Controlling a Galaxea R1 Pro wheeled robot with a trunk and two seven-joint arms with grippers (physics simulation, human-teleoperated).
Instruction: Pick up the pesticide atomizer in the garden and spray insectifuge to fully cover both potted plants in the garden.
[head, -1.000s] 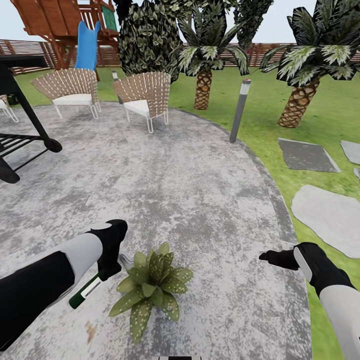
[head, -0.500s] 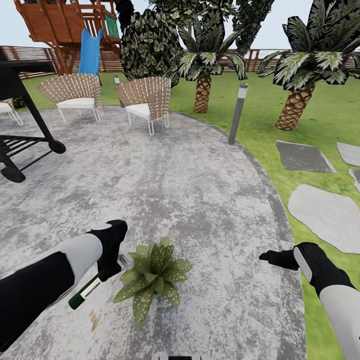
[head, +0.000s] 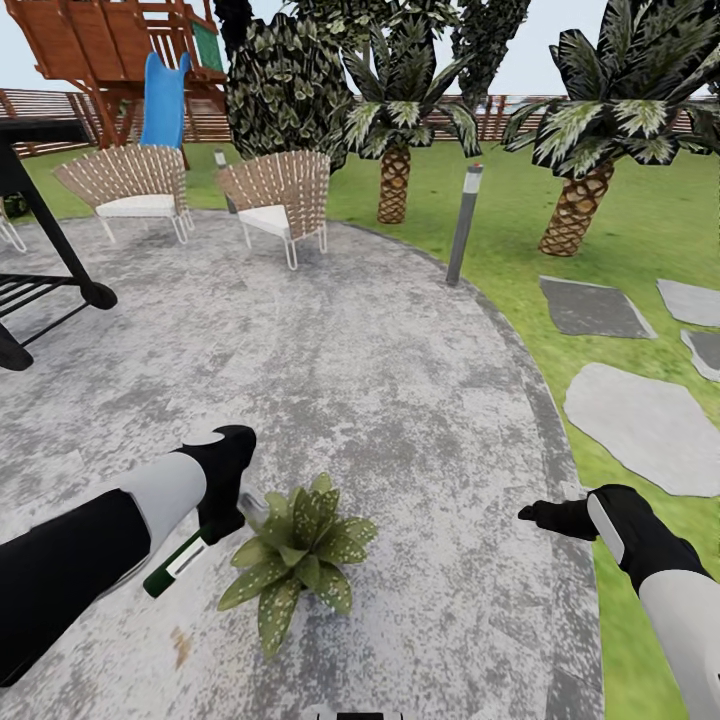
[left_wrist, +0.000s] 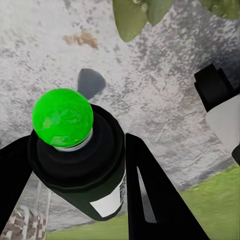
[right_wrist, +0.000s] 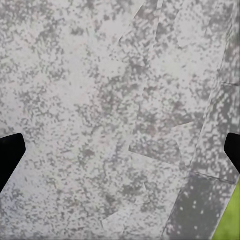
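We hold the pesticide atomizer clamped in the left tool, just left of one potted plant; right tool spread wide. Spraying remains.

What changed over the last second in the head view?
The camera shifted, so the whole scene slid slightly. The left gripper still clamps the pesticide atomizer beside the potted plant. The right gripper stays open over the patio.

A backyard garden: paved patio, lawn, wicker chairs, playset.
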